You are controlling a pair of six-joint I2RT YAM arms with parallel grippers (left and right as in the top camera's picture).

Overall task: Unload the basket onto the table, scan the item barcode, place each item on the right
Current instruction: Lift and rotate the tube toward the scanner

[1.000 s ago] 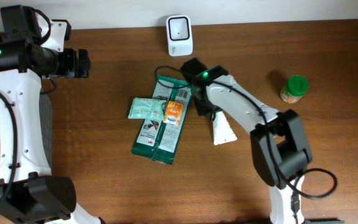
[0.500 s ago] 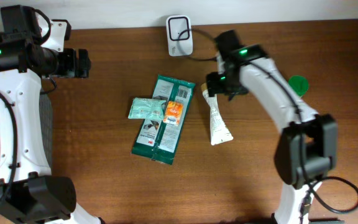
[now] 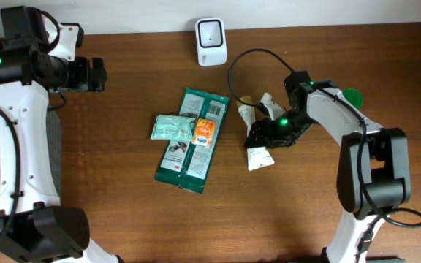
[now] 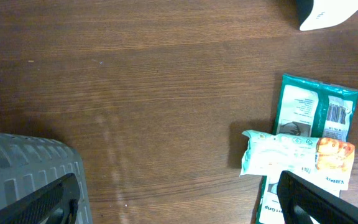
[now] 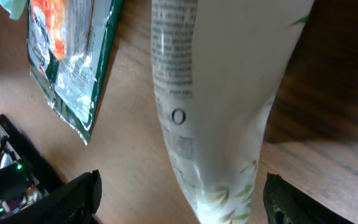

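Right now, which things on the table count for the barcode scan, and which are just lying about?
For the job: white scanner; white tube, likely the item to scan, lying under the open right hand.

Lying about: green packet; mint wipes pack; orange sachet; green-lidded jar.

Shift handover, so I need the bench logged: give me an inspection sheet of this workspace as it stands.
Surface: brown wooden table, no spills seen.
Job's things: white scanner at the far edge; white tube lying flat.
Clutter: green pouch with a pale teal packet and an orange sachet on it; green-lidded jar, partly hidden by the right arm.
End effectors: left end effector open, empty; right end effector open above the tube.
Cables: black cable looping from the right arm.
Surroundings: grey ribbed object at the table's left.
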